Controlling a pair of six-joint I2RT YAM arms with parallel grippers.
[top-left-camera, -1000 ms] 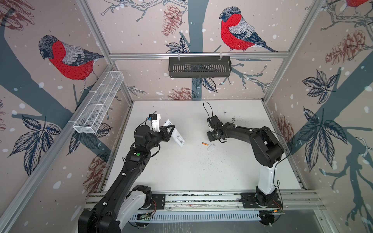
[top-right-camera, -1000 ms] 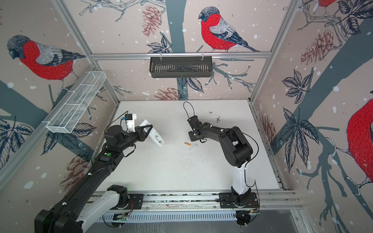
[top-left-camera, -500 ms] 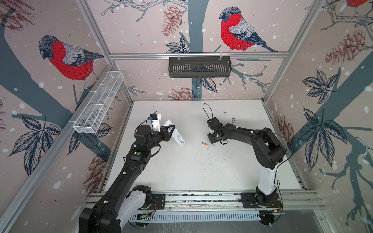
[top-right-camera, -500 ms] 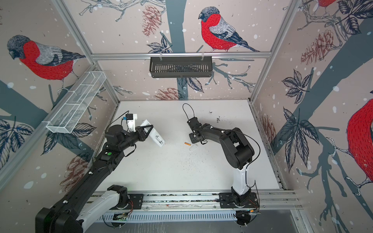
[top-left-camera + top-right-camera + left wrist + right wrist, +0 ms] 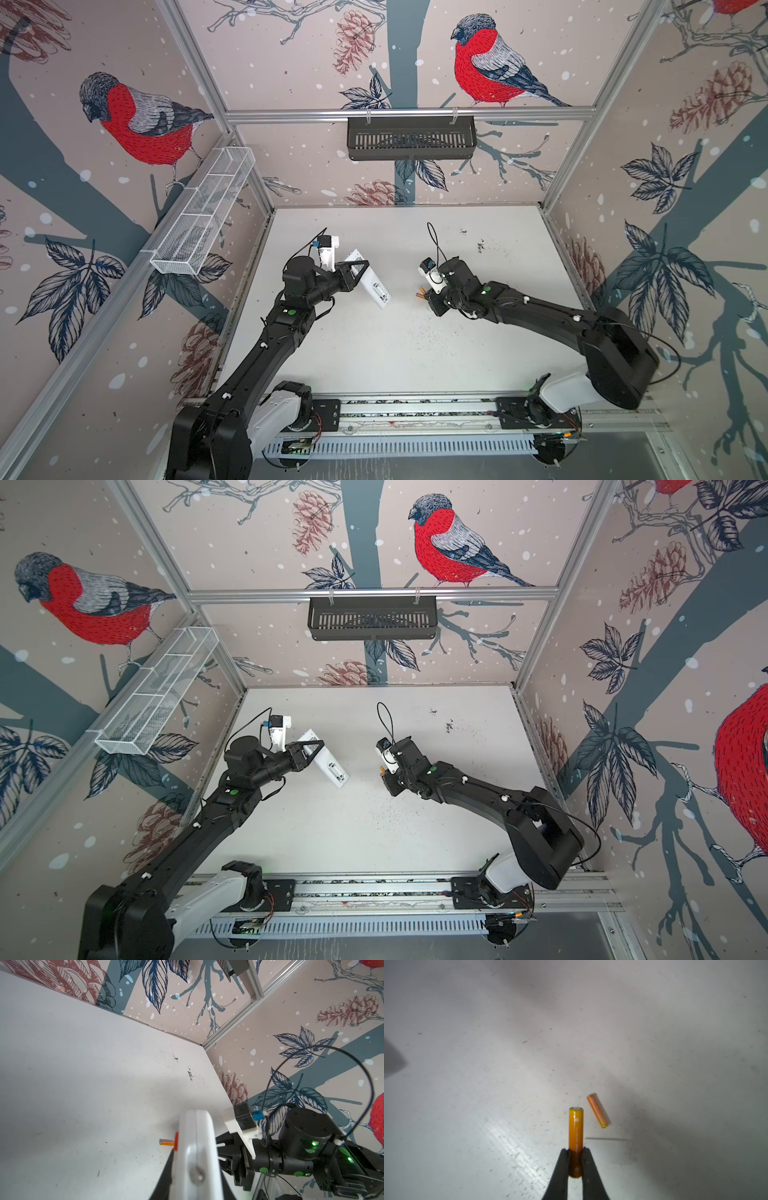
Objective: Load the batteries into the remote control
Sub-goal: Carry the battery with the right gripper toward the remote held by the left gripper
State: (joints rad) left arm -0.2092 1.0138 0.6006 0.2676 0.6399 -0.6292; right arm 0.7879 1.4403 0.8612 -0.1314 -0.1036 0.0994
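Observation:
The white remote control (image 5: 371,284) (image 5: 331,767) is held tilted above the table on the left, with my left gripper (image 5: 354,272) (image 5: 311,752) shut on its upper part. In the left wrist view the remote (image 5: 197,1142) fills the space between the dark fingers (image 5: 166,1178). To its right, my right gripper (image 5: 432,296) (image 5: 576,1153) is shut on the lower end of one orange battery (image 5: 576,1126), which sticks straight out from the fingertips above the table. A second battery (image 5: 598,1110) (image 5: 166,1142) lies flat on the white table just beyond it.
A black slotted basket (image 5: 411,137) hangs on the back wall. A white wire basket (image 5: 203,216) hangs on the left wall. Dark crumbs (image 5: 482,247) dot the far right of the table. The arms' metal rail (image 5: 415,405) runs along the front edge.
My right gripper has closed on one battery and raised it off the table. The left arm with the remote control has moved a little to the right and toward the front.

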